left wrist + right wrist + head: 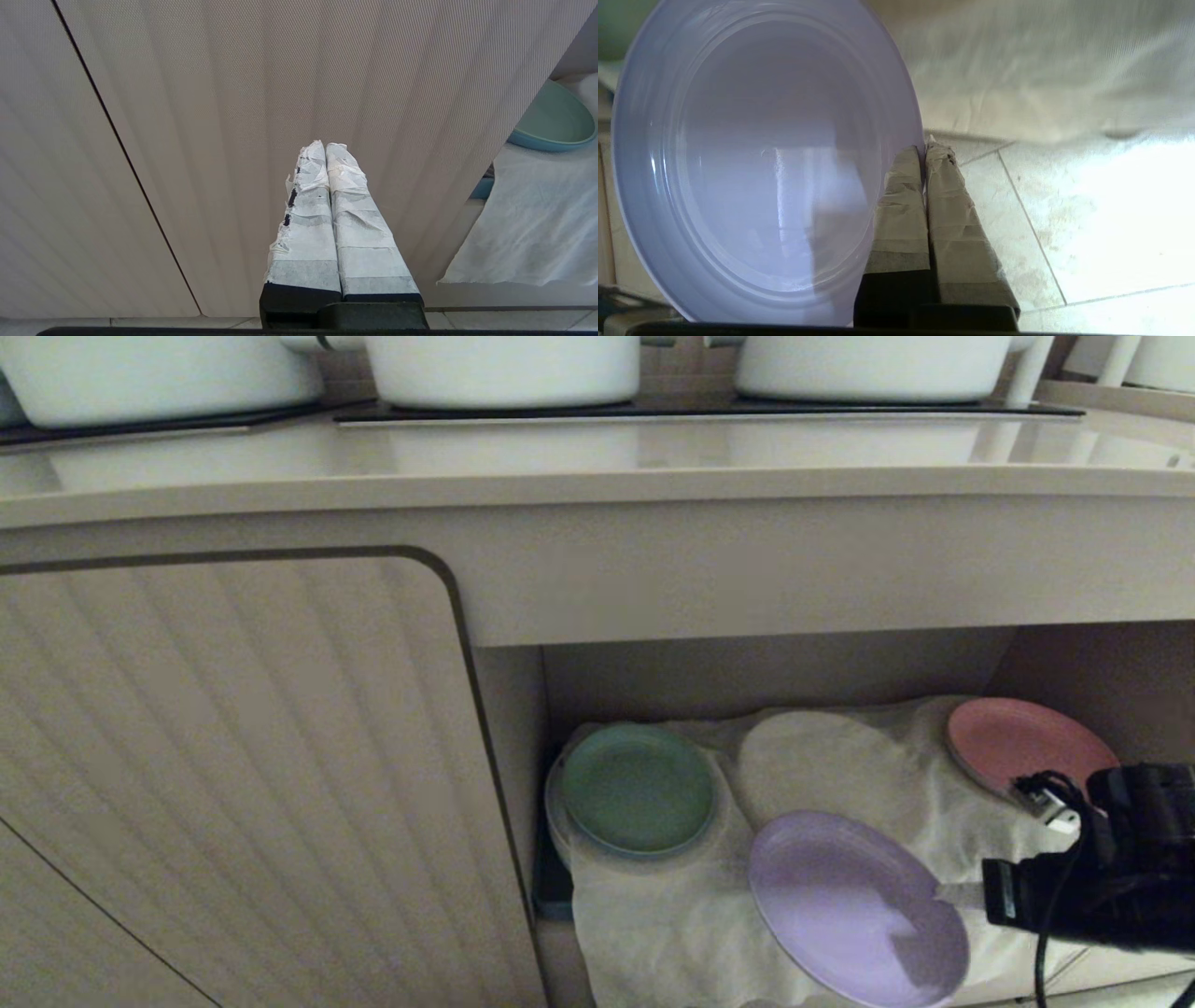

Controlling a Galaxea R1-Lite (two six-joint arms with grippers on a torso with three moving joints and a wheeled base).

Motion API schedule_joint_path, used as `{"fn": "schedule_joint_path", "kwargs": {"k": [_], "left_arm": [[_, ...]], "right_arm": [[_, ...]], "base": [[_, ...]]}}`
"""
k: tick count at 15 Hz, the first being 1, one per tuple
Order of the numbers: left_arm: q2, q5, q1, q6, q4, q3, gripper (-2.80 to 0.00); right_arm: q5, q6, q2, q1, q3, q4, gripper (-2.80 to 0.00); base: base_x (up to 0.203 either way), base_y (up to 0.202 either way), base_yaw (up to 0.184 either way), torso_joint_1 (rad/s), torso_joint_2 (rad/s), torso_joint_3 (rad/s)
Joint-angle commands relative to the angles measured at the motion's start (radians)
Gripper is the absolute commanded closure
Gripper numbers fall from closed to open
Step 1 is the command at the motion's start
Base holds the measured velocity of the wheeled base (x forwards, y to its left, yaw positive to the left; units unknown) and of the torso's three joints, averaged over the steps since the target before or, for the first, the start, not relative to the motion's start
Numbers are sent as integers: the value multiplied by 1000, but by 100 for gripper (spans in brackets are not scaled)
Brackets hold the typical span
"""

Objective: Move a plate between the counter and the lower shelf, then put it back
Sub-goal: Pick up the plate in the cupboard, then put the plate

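Plate (854,905): lilac, held tilted by its rim at the front of the lower shelf (775,677), over the white cloth (840,756), between the green plate (638,789) and the pink plate (1018,742).
Right pincer (948,894): closed on the plate's rim; the wrist view shows both taped fingers (901,196) pressed together with the rim edge between them.
Left pincer (325,154): closed on nothing, parked facing the ribbed cabinet door (233,116).
Step in hand: probably carrying the plate between the shelf and the table (597,467) above; which way it is heading cannot be told.
How to do it well: keep the pinch firm, since an edge grip lets a tilted plate swing or slip. Clear the thick front edge of the table before rising, bring the plate level, and keep away from the neighbouring plates and the loose cloth so nothing drags.
Hidden or unclear: the plate's lower edge runs out of the head view; whether it touches the cloth is unclear. The cream plate on the cloth blends in with it. The right arm is cut off at the side. The white pots (504,369) on the table show only their bases.
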Motion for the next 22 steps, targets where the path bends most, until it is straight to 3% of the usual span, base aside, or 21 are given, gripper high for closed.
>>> {"fn": "schedule_joint_path", "kwargs": {"k": [1,15,22], "left_arm": [[-3,0,1,-1,1,0,0],[-4,0,1,-1,0,0,0],[-3,0,1,-1,0,0,0]], "right_arm": [[3,1,-74,0,45,-2,0],[-7,21,-418,-8,249,104,0],[-126,105,-551,-12,242,246,0]], "base": [[0,0,0,0,0,0],[0,0,0,0,0,0],[0,0,0,0,0,0]]}}
